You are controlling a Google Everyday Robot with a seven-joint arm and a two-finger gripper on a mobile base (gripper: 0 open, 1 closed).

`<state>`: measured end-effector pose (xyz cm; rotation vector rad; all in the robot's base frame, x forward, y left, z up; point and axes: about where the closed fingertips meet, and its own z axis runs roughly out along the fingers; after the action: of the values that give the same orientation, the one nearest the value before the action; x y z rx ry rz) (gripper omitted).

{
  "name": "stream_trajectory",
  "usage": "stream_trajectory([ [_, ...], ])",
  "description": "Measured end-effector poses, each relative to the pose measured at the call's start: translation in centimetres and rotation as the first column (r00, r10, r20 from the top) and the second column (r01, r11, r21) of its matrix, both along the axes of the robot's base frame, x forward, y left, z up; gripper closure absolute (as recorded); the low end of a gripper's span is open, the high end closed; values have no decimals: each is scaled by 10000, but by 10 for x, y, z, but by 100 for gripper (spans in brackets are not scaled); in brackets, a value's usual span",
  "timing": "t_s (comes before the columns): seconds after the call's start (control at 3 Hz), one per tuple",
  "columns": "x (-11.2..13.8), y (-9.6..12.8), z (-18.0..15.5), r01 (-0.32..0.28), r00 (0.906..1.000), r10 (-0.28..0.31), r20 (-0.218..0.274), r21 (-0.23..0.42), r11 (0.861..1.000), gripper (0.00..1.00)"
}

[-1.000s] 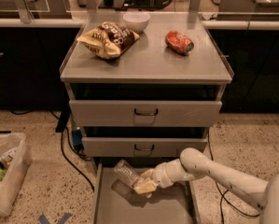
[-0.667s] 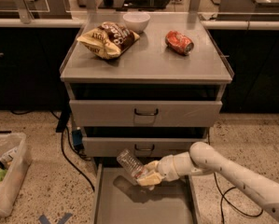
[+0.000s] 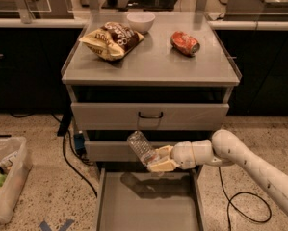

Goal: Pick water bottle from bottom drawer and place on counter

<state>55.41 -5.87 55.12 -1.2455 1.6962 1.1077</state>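
My gripper (image 3: 159,160) is shut on the water bottle (image 3: 141,147), a small clear ribbed plastic bottle. It holds the bottle tilted, its free end pointing up and left, in front of the middle drawer and above the open bottom drawer (image 3: 148,201). The drawer's grey floor shows only the bottle's shadow. My white arm reaches in from the lower right. The counter (image 3: 153,61), the steel top of the cabinet, is well above the bottle.
On the counter lie a chip bag (image 3: 112,40), a white bowl (image 3: 140,21) and a crushed red soda can (image 3: 185,43). The two upper drawers (image 3: 150,115) with black handles are shut. A clear bin (image 3: 6,179) stands on the floor at left; cables lie beside the cabinet.
The gripper has lifted the water bottle up out of the bottom drawer, to the height of the middle drawer front. The arm has risen with it.
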Motion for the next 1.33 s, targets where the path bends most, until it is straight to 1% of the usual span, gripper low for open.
stream_trajectory([
  [0.33,0,0,0,-3,10000,3,5,0,10000,100],
  [0.67,9,4,21,-213,9991,214,356,-11,9998,100],
  [1.0,36,1,77,-130,9966,123,811,75,9999,100],
  [1.33,66,-12,148,168,9894,-203,1437,253,9995,100],
])
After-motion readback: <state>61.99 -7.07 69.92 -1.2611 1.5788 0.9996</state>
